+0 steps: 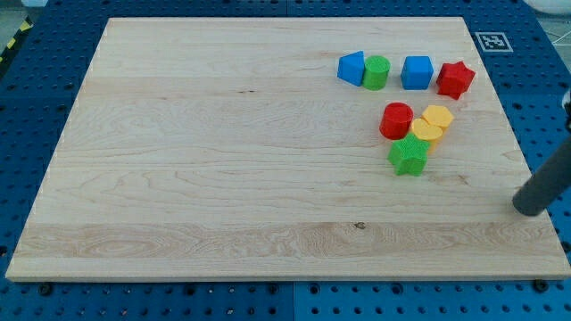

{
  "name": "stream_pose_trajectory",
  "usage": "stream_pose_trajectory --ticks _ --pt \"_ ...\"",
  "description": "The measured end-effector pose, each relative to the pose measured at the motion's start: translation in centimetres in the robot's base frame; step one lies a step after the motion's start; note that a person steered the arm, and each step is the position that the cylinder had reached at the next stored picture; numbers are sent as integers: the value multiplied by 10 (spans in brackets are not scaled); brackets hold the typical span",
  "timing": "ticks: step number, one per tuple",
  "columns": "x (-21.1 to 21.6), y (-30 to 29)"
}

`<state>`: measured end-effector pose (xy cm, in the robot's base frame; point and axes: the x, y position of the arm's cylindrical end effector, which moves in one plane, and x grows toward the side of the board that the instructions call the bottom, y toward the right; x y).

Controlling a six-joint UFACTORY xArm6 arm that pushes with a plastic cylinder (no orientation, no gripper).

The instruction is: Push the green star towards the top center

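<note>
The green star (409, 156) lies on the wooden board (223, 152) at the view's right, just below two yellow blocks (433, 124) and a red cylinder (396, 119). My tip (528, 209) is at the view's right edge, to the right of and a little below the green star, well apart from it.
Along the view's top right sit a blue block (351, 68), a green cylinder (376, 72), a blue cube (417, 72) and a red star (455, 78). A fiducial marker (490, 41) lies off the board's top right corner. Blue pegboard surrounds the board.
</note>
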<state>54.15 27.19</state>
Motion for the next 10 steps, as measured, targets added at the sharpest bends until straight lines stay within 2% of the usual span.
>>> stream_pose_trajectory --ticks 1,3,4,5,6,7,8,9,10 --pt "-24 -23" --pt "-53 -156" --pt "-85 -213" --pt "-110 -248" --pt "-104 -270" --pt "-84 -261" --pt "-82 -222" --pt "-88 -174" --pt "-115 -184"
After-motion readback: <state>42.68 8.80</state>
